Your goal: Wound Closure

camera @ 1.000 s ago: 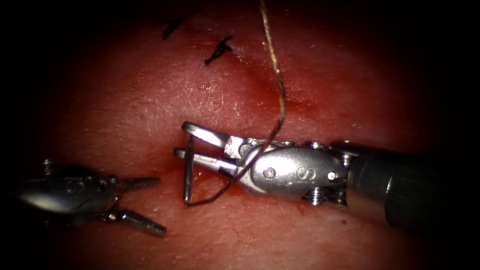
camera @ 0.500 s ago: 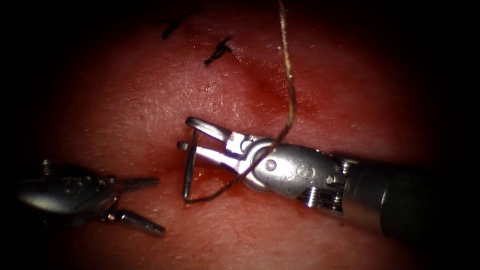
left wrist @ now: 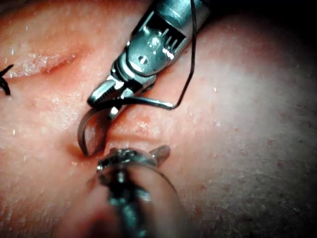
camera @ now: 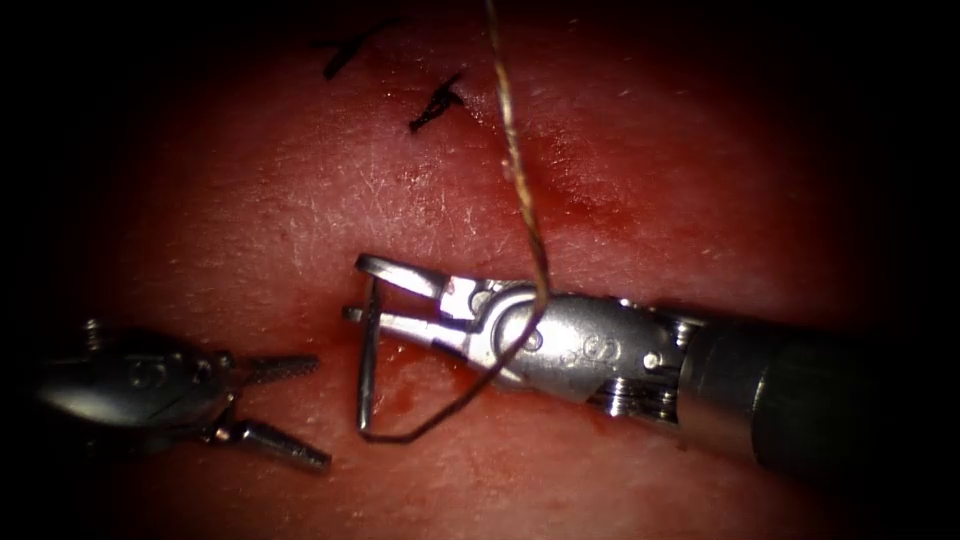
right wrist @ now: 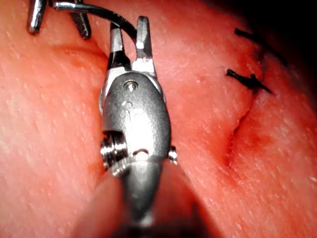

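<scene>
The left hand point(camera: 275, 412) is nearest, off to the left of the needle point(camera: 367, 360). Its two jaws are spread wide apart and it holds nothing.

Just past it, the curved needle stands on the tissue point(camera: 300, 210), out in the open. I cannot tell if its point touches the skin. The right hand point(camera: 372, 290) has its jaws partly open around the needle, near the top of the curve. The grip looks loose, so I cannot say it really holds the needle.

The thread point(camera: 520, 200) comes off the needle's low end, crosses over the right hand and goes up past it, away from the needle.

Farther off than the needle is the cut point(camera: 560, 190), with red fluid in it. Beyond that sit two dark stitches point(camera: 436, 103).

To do this part well, I think the right hand should grab the needle firmly so it cannot spin. The thread should stay clear of the jaws.
</scene>
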